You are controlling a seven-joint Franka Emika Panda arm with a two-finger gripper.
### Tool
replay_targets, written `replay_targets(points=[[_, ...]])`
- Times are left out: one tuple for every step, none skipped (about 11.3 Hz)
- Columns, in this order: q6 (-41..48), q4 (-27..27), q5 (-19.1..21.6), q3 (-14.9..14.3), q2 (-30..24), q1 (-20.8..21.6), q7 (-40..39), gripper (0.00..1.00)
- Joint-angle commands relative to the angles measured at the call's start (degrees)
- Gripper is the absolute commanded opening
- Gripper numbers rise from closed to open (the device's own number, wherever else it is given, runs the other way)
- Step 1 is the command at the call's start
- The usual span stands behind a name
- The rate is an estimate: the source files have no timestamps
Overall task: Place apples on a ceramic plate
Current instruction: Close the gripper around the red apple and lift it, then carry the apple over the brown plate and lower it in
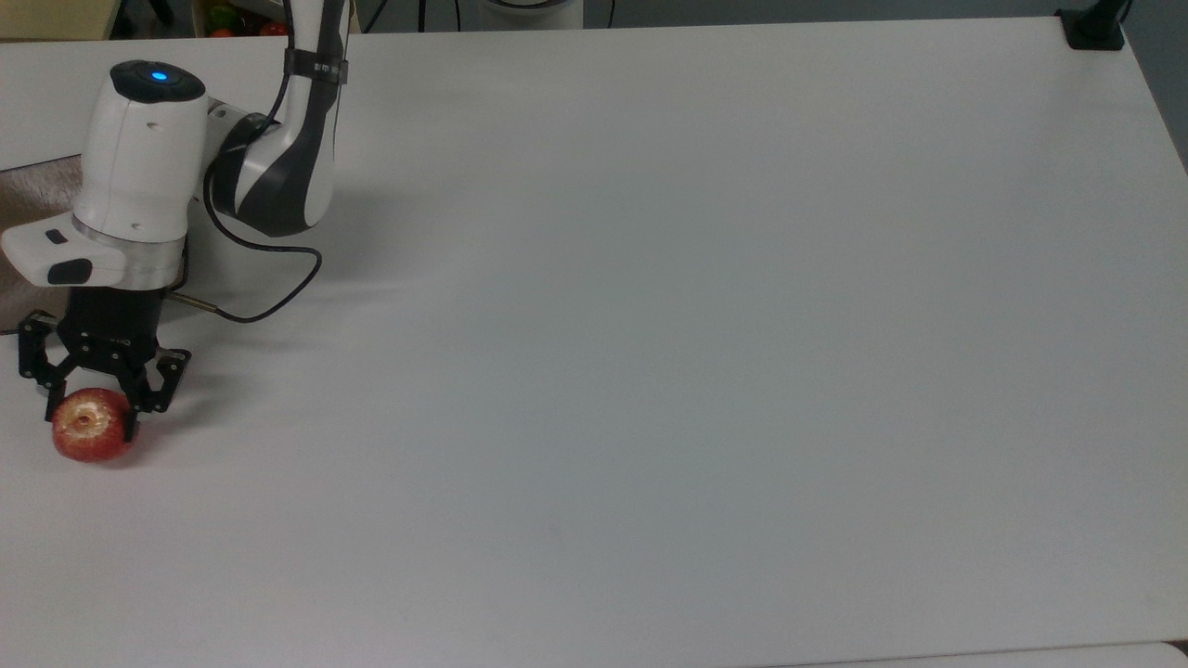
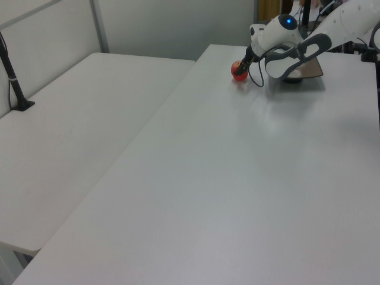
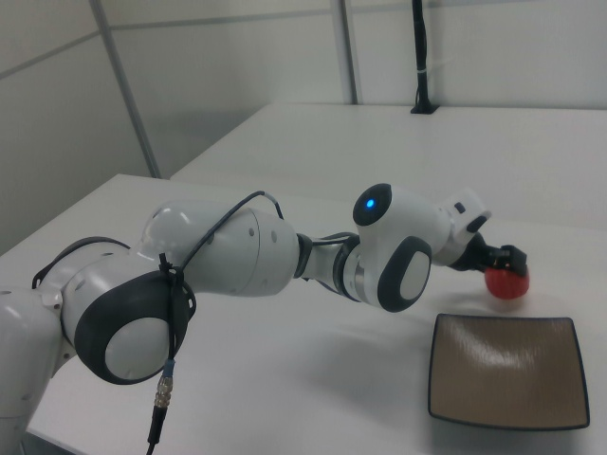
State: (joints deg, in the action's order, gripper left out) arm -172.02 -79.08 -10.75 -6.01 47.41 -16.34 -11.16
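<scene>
Tool: black, two-fingered, lower left of the top view, pointing down at the surface. Fingers part-way spread, one on each side of the apple, at or very near its skin; whether they press it cannot be told. In the left view the tool sits at upper centre-right, against the apple. In the right view the tool is at mid-right, directly above the apple.

Apple: small, round, red, pale patch around the stem hollow facing up. Rests on the surface near the top view's left edge, between the fingers. Off the plate.

Plate: glossy brown, squarish, rounded corners, thin dark rim. Lower right of the right view, nearer the camera than the apple, close to it but not touching. In the top view a brown sliver at the left edge, above the tool, largely behind the arm. In the left view the plate lies to the right of the apple, partly covered by the arm.

Arm: white and dark grey, blue light on the wrist housing, black cable looping to the tool. Upper left of the top view.

Surface: white, flat.

Black post: on a second white table at the left view's left edge.
</scene>
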Motion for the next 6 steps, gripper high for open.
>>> replay_targets(points=[[-0.25,-4.74,-1.38,3.53,-7.39,-3.77,-0.88,0.53],[-0.07,-8.25,-1.46,5.03,-10.73,-4.92,-0.88,0.54],[0.02,-10.98,-1.46,5.92,-13.46,-5.71,-0.62,0.54],[0.11,-13.18,-1.46,6.36,-15.58,-6.24,-0.45,0.54],[0.72,-15.73,-1.46,6.45,-17.95,-6.94,-0.44,0.54],[3.85,-17.84,-1.55,6.45,-20.32,-7.12,-0.88,0.56]])
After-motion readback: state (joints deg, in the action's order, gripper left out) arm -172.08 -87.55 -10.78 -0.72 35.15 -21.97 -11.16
